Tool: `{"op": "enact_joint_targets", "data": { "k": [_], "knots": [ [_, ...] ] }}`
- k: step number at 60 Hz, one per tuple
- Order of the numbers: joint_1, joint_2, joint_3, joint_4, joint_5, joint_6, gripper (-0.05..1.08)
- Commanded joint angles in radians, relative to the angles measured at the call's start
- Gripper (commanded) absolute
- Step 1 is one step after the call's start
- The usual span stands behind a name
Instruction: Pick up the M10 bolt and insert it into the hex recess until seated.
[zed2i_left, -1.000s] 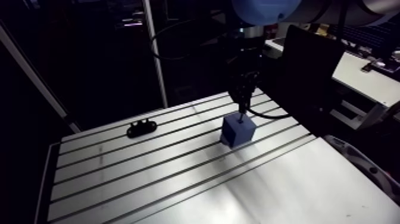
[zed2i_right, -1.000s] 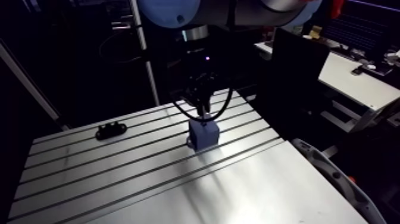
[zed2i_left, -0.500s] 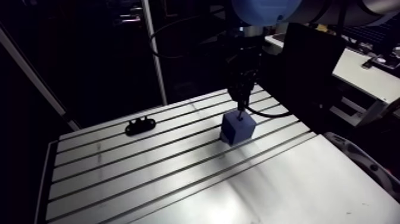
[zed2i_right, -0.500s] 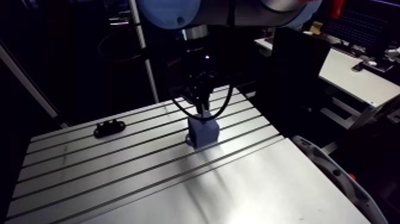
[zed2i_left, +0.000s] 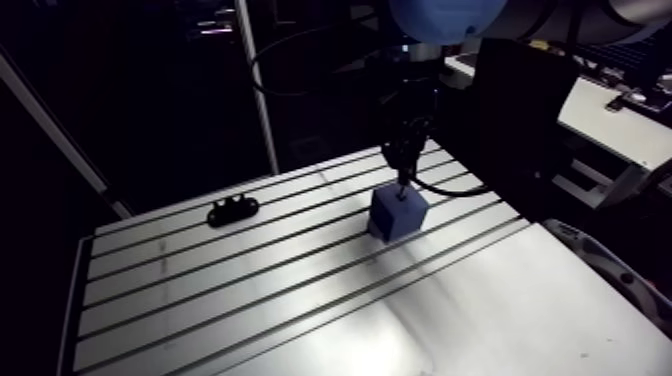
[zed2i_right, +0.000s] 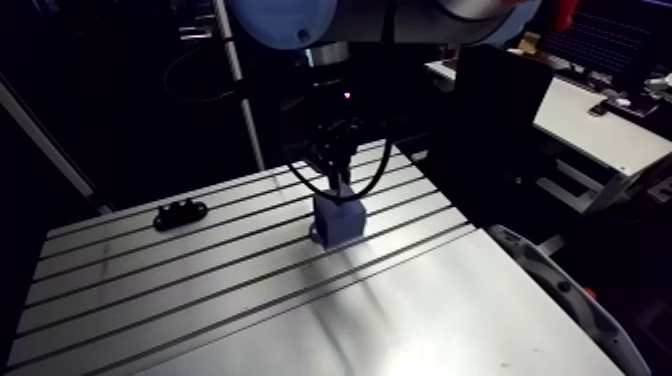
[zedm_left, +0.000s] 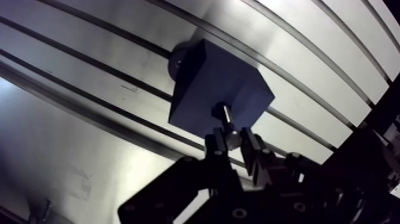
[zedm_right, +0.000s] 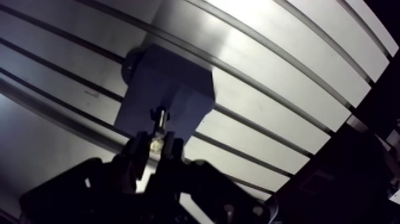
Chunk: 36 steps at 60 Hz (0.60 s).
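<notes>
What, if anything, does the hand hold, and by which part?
The bolt, pinched at its upper end by the hand; its lower end meets the blue block.

The slotted aluminium table (zed2i_left: 300, 300) lies bare on every side of the blue plastic cube (zed2i_left: 398, 212), the small black lobed bracket (zed2i_left: 232, 210) well apart, while the steel bolt (zedm_left: 224, 117) in the black two-fingered gripper (zedm_left: 233, 143) blocks its top.

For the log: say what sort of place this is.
Probably a robot assembly test bench: slotted metal table, blue block on it, gripper holding a bolt at the block.
</notes>
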<state>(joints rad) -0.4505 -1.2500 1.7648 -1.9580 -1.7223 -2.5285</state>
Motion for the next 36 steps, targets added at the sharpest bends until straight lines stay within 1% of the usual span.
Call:
{"op": "enact_joint_targets", "data": {
  "k": [1,36],
  "knots": [
    [-0.002,0.001,0.000,0.000,0.000,-0.001,1.01],
    [-0.001,0.001,0.005,0.000,0.000,0.000,1.01]
  ]
}}
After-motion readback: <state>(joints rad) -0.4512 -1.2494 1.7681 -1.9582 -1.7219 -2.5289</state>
